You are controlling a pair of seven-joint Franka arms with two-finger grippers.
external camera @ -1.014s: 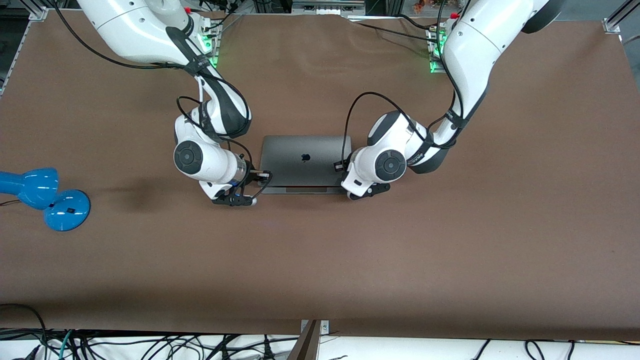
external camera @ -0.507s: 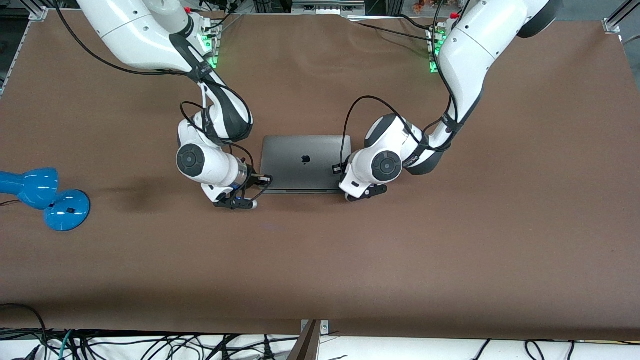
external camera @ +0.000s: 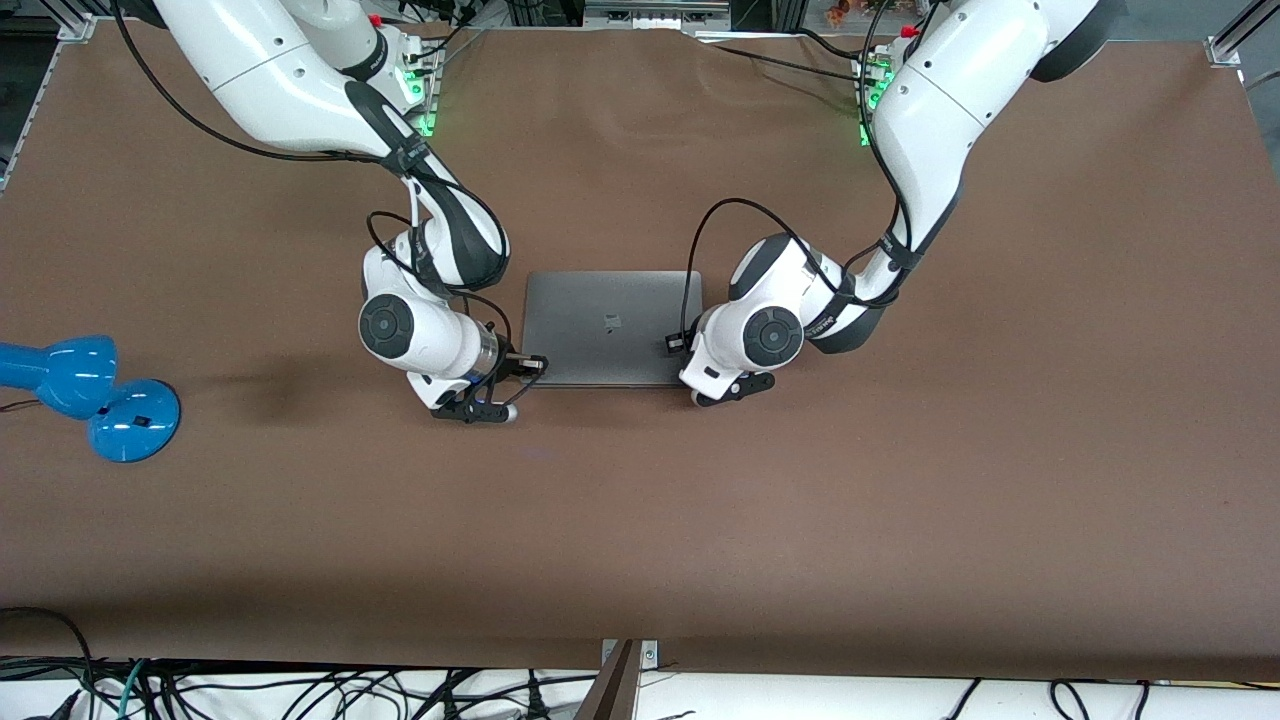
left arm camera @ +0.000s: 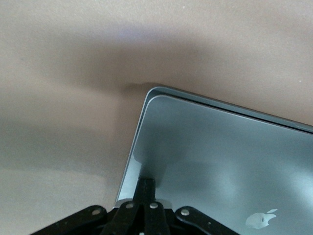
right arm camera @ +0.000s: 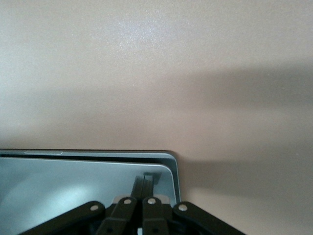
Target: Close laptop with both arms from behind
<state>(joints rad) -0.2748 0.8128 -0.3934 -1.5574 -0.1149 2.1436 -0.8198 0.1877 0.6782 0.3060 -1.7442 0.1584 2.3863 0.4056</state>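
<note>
The laptop (external camera: 610,327) lid is pressed nearly flat by the closed left hand (left arm camera: 146,188) and closed right hand (right arm camera: 144,185); a final downward push is needed.

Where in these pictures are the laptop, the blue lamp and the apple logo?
laptop (external camera: 600,325): front view, middle of its grey lid.
blue lamp (external camera: 133,420): front view, its round base, toward the right arm's end of the table.
apple logo (left arm camera: 261,219): left wrist view, pale mark on the lid.
</note>
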